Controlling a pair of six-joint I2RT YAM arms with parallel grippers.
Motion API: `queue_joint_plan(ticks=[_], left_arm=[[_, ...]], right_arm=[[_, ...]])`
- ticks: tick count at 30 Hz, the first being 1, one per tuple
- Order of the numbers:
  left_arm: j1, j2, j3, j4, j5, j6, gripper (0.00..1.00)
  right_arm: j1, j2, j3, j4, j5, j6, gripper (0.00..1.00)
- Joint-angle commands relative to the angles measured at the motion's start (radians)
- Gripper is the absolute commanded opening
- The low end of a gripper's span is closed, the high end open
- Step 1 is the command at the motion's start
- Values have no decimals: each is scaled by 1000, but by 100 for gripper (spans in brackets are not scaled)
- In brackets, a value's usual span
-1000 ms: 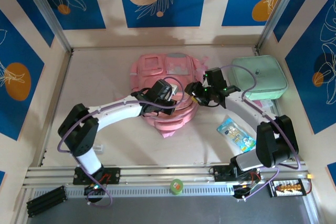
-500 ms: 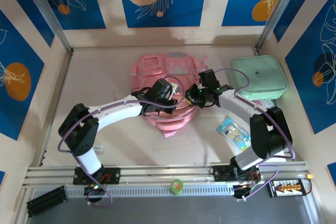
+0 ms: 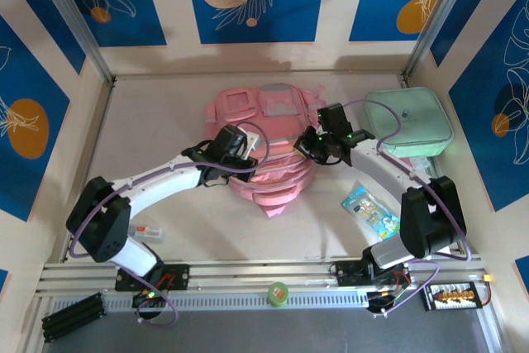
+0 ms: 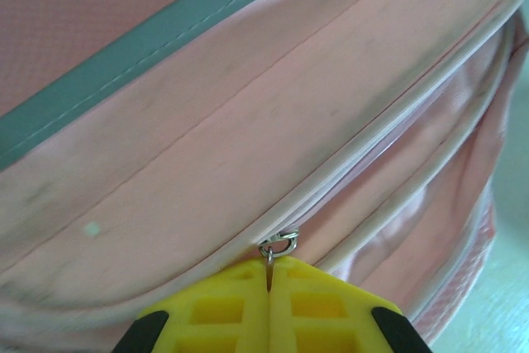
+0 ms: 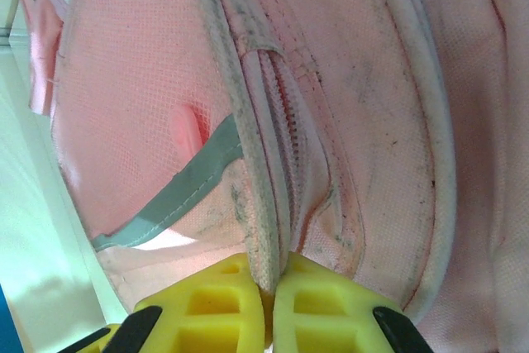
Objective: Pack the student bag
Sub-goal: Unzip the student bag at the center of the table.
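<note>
Bag: the bag [image 3: 273, 113] lies flat on the table [image 3: 165, 121], between the two grippers and touching both.
Left gripper: the left gripper [image 4: 269, 269] has its fingers pressed together on the thin tab of the zip pull [image 4: 278, 245]. The metal ring sits just beyond the tips.
Right gripper: the right gripper [image 5: 267, 274] has its fingers pressed together on a fold of the bag's piped edge [image 5: 264, 229], just beside zip teeth.
Zip axis: from the left fingertips the opened part of the zip [image 4: 376, 140] runs away, forward and to the right, in one long line.
Nearer arm: the left one, because the pull is at its tips. The right one grips the opposite side.
Step (my judgement): opening the zip; packing has not begun.
Next move needs: a pull along the zip line, not across it, while the right side gives resistance.
Risk: the small tab may slip from the pads.
</note>
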Motion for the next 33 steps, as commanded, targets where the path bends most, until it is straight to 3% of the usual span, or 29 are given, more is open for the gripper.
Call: queue_joint_plan(ticks=[1,5,11,17,20,23,27,33], left_arm=[[57,-39,-48,-82,-30,103,0],[117,-73,-66,-90,-61,178,0],[225,-67,-41,-95,-55,183,0],[246,1,47,-74,-61,159,1],[251,27,79,-74,-112,127,9],[255,37,85,-61,-162,121,9],[266,42,89,-44,-151,215,4],[312,49,89,-64,-19,388,5]], right_arm=[[-35,-17,46,-32,78,-38,6],[-37,-3,61,-41,71,-43,5],[-52,13,77,-44,28,-52,5],[-45,22,78,-6,-39,-81,7],[-43,20,77,-12,-49,-99,7],[-46,8,64,-9,-49,-126,6],[-58,9,71,-23,-55,-156,4],[-92,-3,62,-27,-56,-165,2]])
